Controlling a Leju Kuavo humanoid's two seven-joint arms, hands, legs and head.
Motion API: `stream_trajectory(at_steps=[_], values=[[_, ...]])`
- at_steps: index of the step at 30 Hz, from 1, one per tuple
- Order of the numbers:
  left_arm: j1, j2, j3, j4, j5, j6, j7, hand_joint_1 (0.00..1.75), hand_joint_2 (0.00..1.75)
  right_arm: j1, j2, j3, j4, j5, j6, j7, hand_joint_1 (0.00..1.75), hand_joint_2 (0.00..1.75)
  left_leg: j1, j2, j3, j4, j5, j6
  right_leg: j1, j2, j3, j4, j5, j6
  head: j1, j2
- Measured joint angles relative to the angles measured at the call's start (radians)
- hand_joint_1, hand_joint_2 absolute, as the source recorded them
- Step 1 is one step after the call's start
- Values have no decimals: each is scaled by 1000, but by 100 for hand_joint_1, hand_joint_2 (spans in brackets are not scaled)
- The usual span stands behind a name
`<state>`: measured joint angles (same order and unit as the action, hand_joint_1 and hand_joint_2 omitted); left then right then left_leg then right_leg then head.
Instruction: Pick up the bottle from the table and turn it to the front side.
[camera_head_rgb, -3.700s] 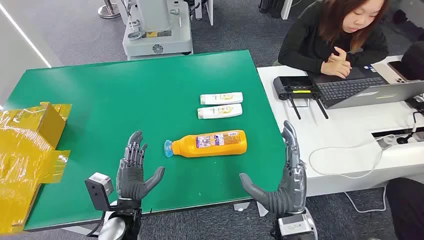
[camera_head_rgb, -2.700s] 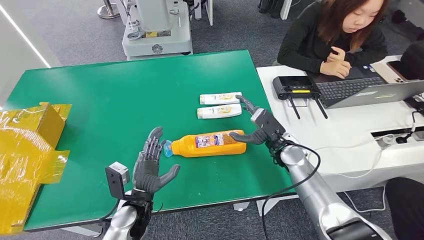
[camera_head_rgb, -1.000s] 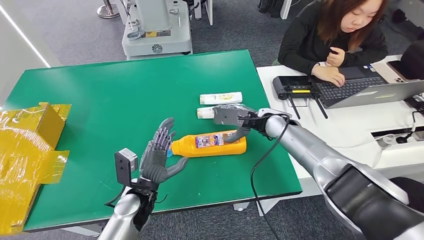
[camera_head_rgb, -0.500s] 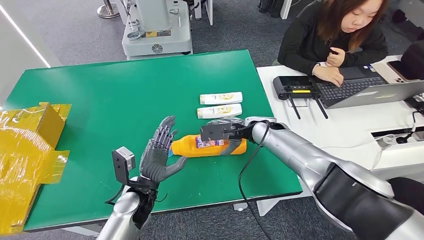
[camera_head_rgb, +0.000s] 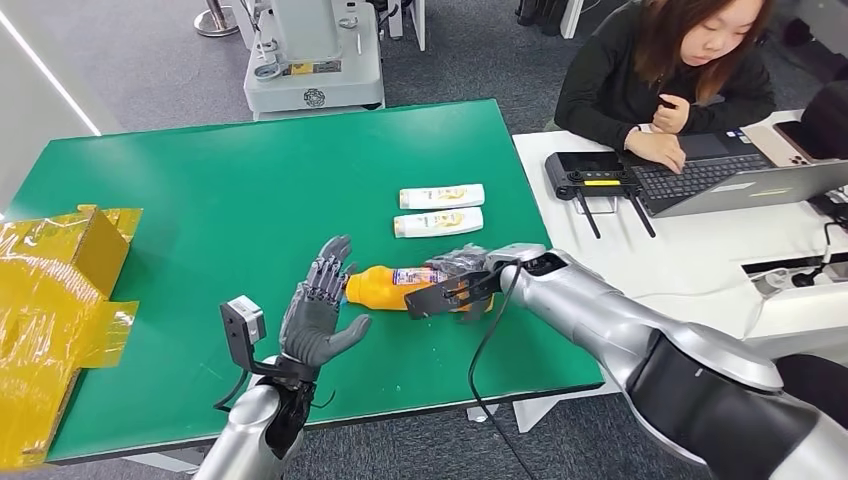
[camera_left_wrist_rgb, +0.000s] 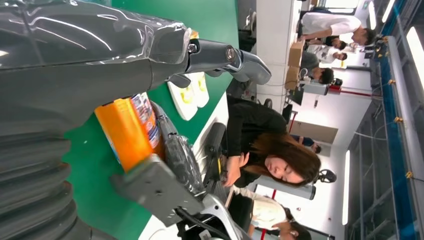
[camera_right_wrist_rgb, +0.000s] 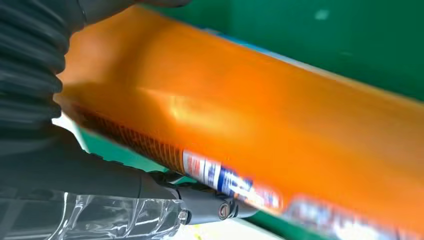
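Observation:
An orange bottle (camera_head_rgb: 383, 287) with a printed label lies on the green table (camera_head_rgb: 250, 190), its cap end pointing to my left hand. My right hand (camera_head_rgb: 462, 280) reaches in from the right over the bottle's body, hiding its base half. In the right wrist view the orange bottle (camera_right_wrist_rgb: 250, 110) is blurred and close, with my right hand (camera_right_wrist_rgb: 75, 175) open around it. My left hand (camera_head_rgb: 318, 310) stands open, palm facing the bottle's cap end, just short of it. The left wrist view shows the left hand (camera_left_wrist_rgb: 75, 65) and the bottle (camera_left_wrist_rgb: 125, 132) beyond it.
Two white tubes (camera_head_rgb: 441, 196) (camera_head_rgb: 438, 222) lie side by side just behind the bottle. A yellow cardboard box (camera_head_rgb: 60, 290) sits at the table's left edge. To the right, a person (camera_head_rgb: 680, 70) works at a white desk (camera_head_rgb: 700, 270) with a laptop (camera_head_rgb: 740, 180).
My right arm swung in from the right, came over the bottle and lowered the open hand around its body. The left hand moved toward the cap end and then held nearly still.

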<state>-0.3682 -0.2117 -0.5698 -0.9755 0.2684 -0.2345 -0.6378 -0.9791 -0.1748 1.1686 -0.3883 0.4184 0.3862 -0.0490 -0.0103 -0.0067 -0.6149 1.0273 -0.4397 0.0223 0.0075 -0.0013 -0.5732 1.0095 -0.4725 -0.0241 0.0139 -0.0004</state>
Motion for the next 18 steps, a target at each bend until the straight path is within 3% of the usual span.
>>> stream_trajectory(at_steps=[1,4,5,7,10,18], values=[[1,0,0,2,-1,-2,0,0,175,-6,-2,25,1,29,-3,0,18,175,0,0,0,0,0,0,0,0,0,0,0,0,0,0],[4,0,3,7,-8,-4,-3,0,175,-19,-9,88,5,84,-8,-8,106,175,0,0,0,0,0,0,0,0,0,0,0,0,0,0],[6,1,6,7,-12,-3,-5,0,175,-22,-10,105,7,96,-13,-12,128,175,0,0,0,0,0,0,0,0,1,0,0,0,0,0],[12,3,12,7,-20,1,-9,0,175,-26,-12,136,11,119,-31,-16,149,175,0,2,2,0,0,0,0,1,2,0,0,0,0,0],[23,6,26,7,-28,5,-13,0,175,-27,-13,171,18,145,-58,-17,168,175,0,2,6,0,0,0,0,2,6,-1,0,0,0,0],[51,6,57,7,-21,-10,-16,0,175,-25,-13,203,26,163,-88,-17,175,175,0,1,10,0,0,1,0,0,11,-1,0,1,0,0]])
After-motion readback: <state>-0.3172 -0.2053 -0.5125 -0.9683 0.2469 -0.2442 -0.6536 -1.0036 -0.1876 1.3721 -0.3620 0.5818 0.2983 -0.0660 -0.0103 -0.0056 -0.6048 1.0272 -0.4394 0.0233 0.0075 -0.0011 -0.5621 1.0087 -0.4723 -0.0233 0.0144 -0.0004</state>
